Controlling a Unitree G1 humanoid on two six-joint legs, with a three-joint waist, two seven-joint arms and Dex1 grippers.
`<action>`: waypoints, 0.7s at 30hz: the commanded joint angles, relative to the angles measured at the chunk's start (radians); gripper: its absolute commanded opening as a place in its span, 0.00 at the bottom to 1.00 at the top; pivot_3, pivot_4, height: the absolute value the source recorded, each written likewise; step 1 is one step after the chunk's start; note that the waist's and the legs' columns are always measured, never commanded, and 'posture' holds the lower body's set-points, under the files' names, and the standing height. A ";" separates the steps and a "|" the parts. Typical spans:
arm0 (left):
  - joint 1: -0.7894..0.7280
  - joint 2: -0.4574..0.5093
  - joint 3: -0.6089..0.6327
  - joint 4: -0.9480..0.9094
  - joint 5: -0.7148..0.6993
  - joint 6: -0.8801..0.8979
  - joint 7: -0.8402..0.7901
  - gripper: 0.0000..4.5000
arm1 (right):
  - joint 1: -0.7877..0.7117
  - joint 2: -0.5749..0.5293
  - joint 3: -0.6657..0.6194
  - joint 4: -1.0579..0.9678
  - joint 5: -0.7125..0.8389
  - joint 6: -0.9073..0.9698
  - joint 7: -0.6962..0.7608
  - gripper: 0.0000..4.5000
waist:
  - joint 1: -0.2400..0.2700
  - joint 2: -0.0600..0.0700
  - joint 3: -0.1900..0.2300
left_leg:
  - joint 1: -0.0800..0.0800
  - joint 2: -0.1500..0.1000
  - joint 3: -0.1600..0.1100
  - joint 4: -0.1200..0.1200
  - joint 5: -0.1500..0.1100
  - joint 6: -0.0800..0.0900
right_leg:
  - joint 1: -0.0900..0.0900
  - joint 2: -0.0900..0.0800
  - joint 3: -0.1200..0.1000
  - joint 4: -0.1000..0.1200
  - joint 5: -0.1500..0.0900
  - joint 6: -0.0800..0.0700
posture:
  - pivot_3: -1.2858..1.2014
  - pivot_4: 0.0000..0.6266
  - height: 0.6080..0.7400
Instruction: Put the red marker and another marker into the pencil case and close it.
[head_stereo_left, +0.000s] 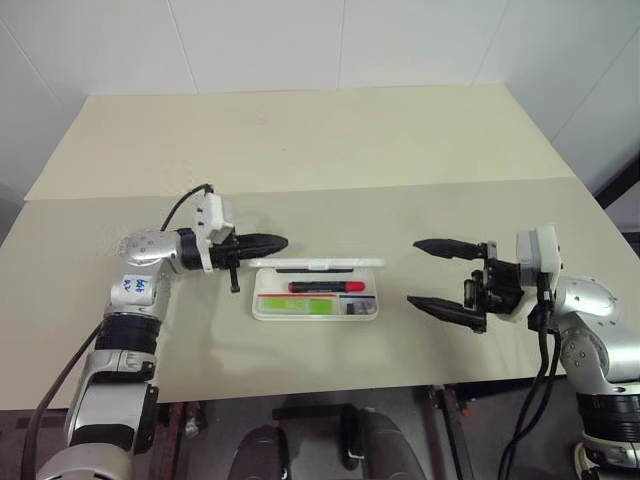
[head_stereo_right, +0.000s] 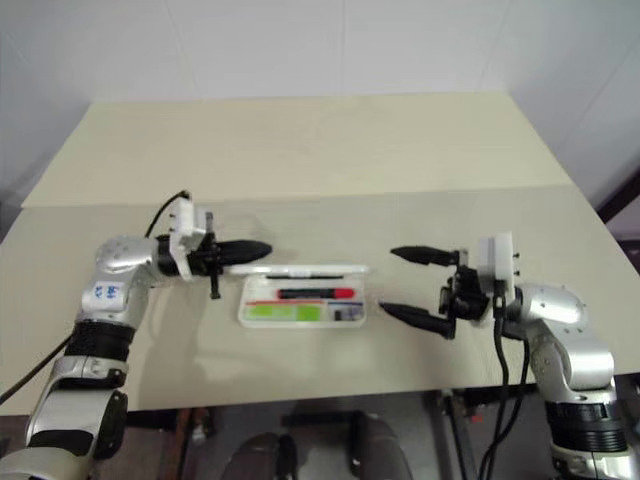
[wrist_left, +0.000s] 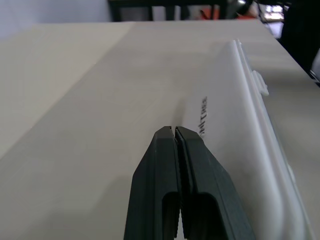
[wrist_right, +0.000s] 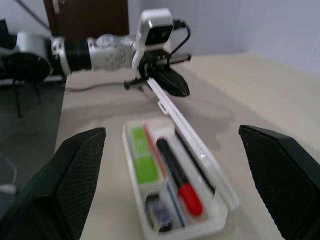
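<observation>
The white pencil case (head_stereo_left: 265, 312) lies open on the table between my arms. Its lid (head_stereo_left: 330, 264) is raised on edge along the far side. Inside lie the red marker (head_stereo_left: 327, 286), black with a red end, and a flat green block (head_stereo_left: 298, 306) nearer me. My left gripper (head_stereo_left: 278, 241) is shut and empty. It points level toward the right, with its tip at the outer face of the lid (wrist_left: 235, 125), near the dark lettering. My right gripper (head_stereo_left: 416, 272) stands open and empty to the right of the case, pointing at it, apart from it.
A thin black pen (wrist_right: 196, 162) lies along the hinge side, and a small dark item (wrist_right: 159, 214) sits in an end compartment. The beige table (head_stereo_left: 300, 140) stretches far behind the case, with a seam across it. Its front edge (head_stereo_left: 300, 392) runs close below the case.
</observation>
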 joint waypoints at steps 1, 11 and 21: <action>0.017 0.020 -0.023 -0.066 0.003 -0.008 -0.030 0.01 | 0.001 -0.019 0.008 0.016 -0.028 -0.047 0.047 1.00 | -0.002 0.000 0.000 | 0.000 0.000 0.000 0.000 0.000 0.000 | 0.000 0.000 0.000 0.000 0.000 0.000 | 0.52 0.24 1.00; 0.090 0.098 -0.110 -0.194 0.048 0.141 -0.033 0.01 | -0.034 -0.031 0.009 0.073 -0.089 -0.121 0.069 1.00 | -0.002 0.000 0.000 | 0.001 0.000 0.000 0.000 0.000 0.000 | 0.000 0.000 0.001 0.001 0.000 0.000 | 0.52 0.24 1.00; 0.119 0.086 -0.245 -0.264 0.145 0.281 0.049 0.01 | -0.063 0.001 0.040 -0.009 -0.095 -0.097 0.003 1.00 | 0.000 0.000 -0.001 | 0.001 0.001 -0.001 0.001 0.000 0.000 | 0.000 -0.001 0.003 0.002 0.000 0.000 | 0.52 0.24 1.00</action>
